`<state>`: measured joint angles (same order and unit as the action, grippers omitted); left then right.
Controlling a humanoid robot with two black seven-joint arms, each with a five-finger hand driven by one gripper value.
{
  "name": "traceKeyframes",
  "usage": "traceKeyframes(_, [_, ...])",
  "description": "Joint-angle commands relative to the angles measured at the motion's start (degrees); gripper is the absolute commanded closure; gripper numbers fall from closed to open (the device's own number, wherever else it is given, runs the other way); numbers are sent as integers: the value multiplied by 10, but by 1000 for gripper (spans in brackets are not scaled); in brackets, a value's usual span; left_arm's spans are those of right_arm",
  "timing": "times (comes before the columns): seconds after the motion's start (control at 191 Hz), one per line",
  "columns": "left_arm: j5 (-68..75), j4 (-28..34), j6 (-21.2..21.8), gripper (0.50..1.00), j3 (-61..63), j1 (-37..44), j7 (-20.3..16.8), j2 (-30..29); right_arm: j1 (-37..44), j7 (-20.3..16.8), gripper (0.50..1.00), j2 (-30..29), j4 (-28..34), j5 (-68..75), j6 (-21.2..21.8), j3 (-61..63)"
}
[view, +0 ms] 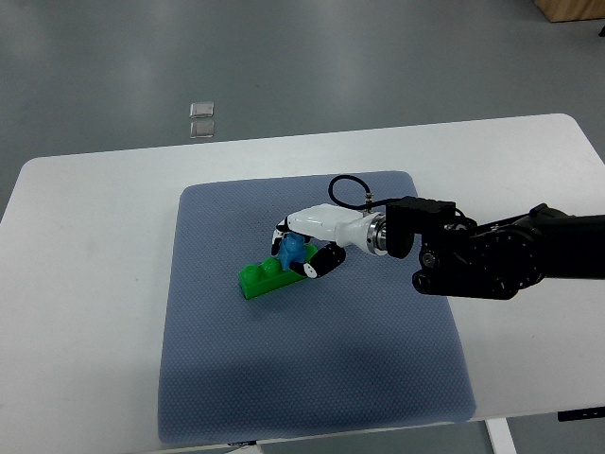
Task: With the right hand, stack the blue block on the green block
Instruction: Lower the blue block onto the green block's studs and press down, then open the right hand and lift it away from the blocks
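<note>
A grey floor (284, 57) fills the top of the view, and a brown object (577, 9), cut off by the upper right corner, cannot be identified. Two small pale squares (201, 119) are seen on the floor just beyond the desk's far edge; what they are cannot be made out.

The white desk (85, 284) is cropped at the bottom and at both sides, so its near edge is not fully shown. A blue-grey mat (312, 378) is laid over its middle, with its near edge just reaching the bottom of the view.

The right arm (501, 255) is brought in from the right edge, its black segments cut off there, and a black cable (348, 184) is looped above the wrist. The right robot hand (304, 248) is white with dark fingertips and is held over the mat's centre.

The green block (269, 277) is lying on the mat, tilted diagonally, its right end covered by the fingers (317, 265). The blue block (292, 249) is gripped in the curled fingers of the right robot hand, at the green block's upper right end. Part of it is hidden by the hand, so whether it is touching the green studs or held just above them cannot be told.
</note>
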<state>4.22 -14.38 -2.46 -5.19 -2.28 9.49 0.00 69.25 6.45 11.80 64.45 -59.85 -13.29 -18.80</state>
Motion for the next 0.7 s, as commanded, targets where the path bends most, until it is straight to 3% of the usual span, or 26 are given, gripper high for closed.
traceKeyframes(0.0, [0,1,0,500,0,0,0,0,-3,2,904,-3,-2,-1,-6,0])
traceKeyframes(0.43, [0,0,0,500,0,0,0,0,-14,9,887,-7,-9,0,-11,4])
traceKeyframes(0.461, [0,0,0,500,0,0,0,0,-13,9,848,-6,-9,0,-11,4])
traceKeyframes(0.54, [0,0,0,500,0,0,0,0,-11,9,697,-7,-8,1,-10,20])
traceKeyframes(0.608, [0,0,0,500,0,0,0,0,-11,9,634,-7,-7,1,-8,29])
traceKeyframes(0.697, [0,1,0,500,0,0,0,0,-10,8,605,-6,-7,2,-7,30])
